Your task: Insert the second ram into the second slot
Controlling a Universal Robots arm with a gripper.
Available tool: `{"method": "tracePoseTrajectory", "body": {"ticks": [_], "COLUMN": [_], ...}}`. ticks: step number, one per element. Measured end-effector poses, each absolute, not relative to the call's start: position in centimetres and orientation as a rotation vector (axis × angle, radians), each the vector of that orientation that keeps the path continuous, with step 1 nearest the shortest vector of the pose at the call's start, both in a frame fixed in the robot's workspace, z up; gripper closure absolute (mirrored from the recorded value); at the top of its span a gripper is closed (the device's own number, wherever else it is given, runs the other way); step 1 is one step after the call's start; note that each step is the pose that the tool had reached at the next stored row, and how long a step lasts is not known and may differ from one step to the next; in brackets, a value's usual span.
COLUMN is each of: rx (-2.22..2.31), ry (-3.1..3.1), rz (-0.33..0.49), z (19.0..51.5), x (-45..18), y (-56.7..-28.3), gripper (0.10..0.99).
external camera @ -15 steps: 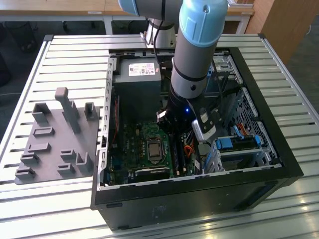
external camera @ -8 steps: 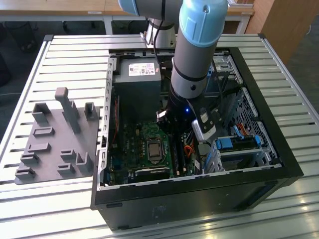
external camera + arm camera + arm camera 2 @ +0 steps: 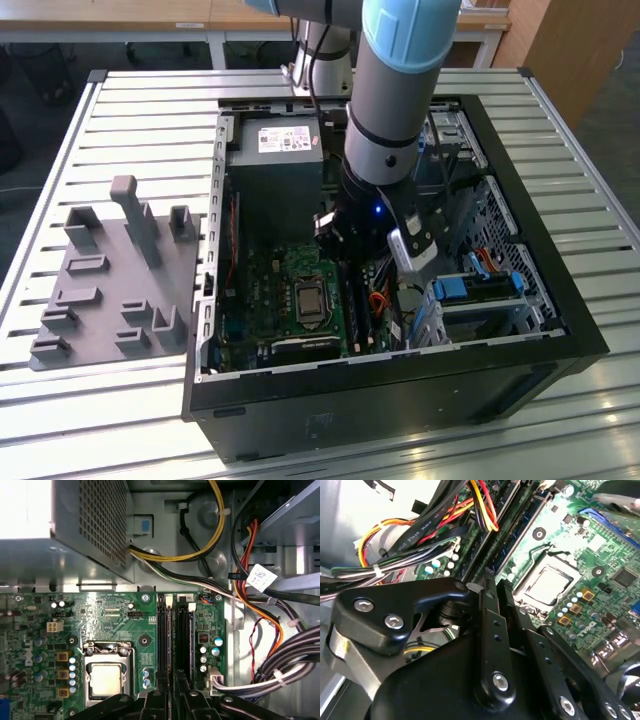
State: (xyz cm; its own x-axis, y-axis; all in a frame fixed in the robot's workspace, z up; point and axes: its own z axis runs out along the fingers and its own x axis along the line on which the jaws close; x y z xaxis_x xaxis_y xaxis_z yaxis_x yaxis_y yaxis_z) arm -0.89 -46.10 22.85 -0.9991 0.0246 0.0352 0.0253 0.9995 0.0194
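My gripper (image 3: 352, 264) reaches down into the open computer case (image 3: 560, 300), over the memory slots (image 3: 360, 305) on the green motherboard (image 3: 250, 300). In both wrist views its black fingers (image 3: 489, 610) stand part open side by side, with the gripper (image 3: 172, 682) right above the near end of two long dark slots (image 3: 182, 635), which run away from the gripper (image 3: 495, 582) as dark slots (image 3: 520, 525). The second ram is hidden; I cannot tell whether a stick sits in either slot.
The processor socket (image 3: 106, 677) lies beside the slots. A grey power supply (image 3: 75, 525) stands beyond them. Thick cable bundles (image 3: 280, 665) crowd the other side, near the drive cage (image 3: 480, 290). A grey parts fixture (image 3: 120, 270) lies outside the case at the exterior view's left.
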Motion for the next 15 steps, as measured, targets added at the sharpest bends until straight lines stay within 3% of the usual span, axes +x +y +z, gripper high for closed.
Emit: {"method": "tracePoseTrajectory", "body": {"ticks": [3, 5, 15], "rx": [-0.039, -0.039, -0.039], "ry": [-3.106, -3.106, -3.107], "rz": [-0.031, -0.03, -0.03], "z": [22.85, 22.85, 22.09], "x": [-0.88, -0.88, -0.87], "y": [-46.1, -46.1, -46.11], "gripper": [0.89, 0.98, 0.98]}}
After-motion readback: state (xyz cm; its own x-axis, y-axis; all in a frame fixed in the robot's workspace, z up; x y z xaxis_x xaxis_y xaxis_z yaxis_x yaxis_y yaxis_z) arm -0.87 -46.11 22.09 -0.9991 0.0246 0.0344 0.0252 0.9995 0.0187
